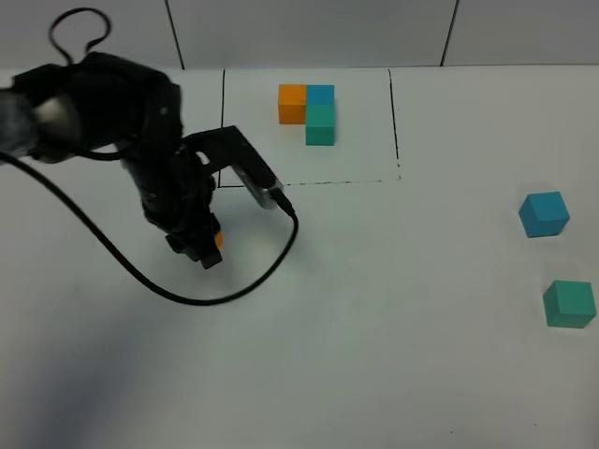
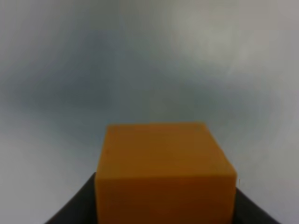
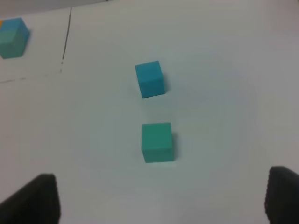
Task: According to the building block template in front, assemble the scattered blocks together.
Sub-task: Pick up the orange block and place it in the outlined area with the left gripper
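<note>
The building block template is an L of orange, blue and teal cubes inside a thin black drawn frame at the back of the table; part of the template also shows in the right wrist view. My left gripper is shut on the orange block in front of the frame's left corner, and the orange block fills the space between the dark fingers. The blue block and the teal block lie apart at the right. My right gripper is open, short of the teal block and the blue block.
A black cable loops from the left arm across the white table. The right arm is outside the exterior high view.
</note>
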Controlling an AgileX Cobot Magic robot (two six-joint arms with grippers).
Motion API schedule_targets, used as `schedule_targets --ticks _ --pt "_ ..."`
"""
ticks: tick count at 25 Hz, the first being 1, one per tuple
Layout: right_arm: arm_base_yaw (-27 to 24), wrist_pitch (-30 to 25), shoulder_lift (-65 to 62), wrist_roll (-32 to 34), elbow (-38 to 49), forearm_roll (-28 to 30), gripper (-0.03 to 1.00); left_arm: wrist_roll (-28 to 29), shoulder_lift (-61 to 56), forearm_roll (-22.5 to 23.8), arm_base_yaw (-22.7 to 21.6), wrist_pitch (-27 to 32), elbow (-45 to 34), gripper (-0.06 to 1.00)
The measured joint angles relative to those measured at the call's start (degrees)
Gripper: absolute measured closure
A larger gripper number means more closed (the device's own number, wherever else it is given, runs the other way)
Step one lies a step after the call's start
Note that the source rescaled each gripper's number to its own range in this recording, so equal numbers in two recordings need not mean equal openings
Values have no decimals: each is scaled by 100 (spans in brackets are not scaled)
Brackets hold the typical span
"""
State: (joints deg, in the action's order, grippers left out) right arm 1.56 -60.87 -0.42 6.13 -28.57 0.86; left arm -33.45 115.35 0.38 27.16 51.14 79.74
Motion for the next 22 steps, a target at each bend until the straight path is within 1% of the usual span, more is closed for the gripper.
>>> schedule_targets --ticks 2,3,7,10,13,16,22 --pt "0 0 0 0 0 0 19 -418 451 213 264 308 658 93" --pt "0 0 0 0 0 0 19 -635 669 250 360 427 990 93" --pt "0 0 0 0 0 0 19 -1594 1389 271 698 849 2147 93" --pt "0 0 0 0 0 0 19 -2038 1816 250 870 1087 2896 93" --pt "0 0 0 0 0 0 19 -2278 2109 34 937 1107 3367 93" --pt "0 0 0 0 0 0 19 -2430 2293 -241 942 1103 3559 93" --pt "0 0 0 0 0 0 19 -2420 2535 -290 942 978 3590 93"
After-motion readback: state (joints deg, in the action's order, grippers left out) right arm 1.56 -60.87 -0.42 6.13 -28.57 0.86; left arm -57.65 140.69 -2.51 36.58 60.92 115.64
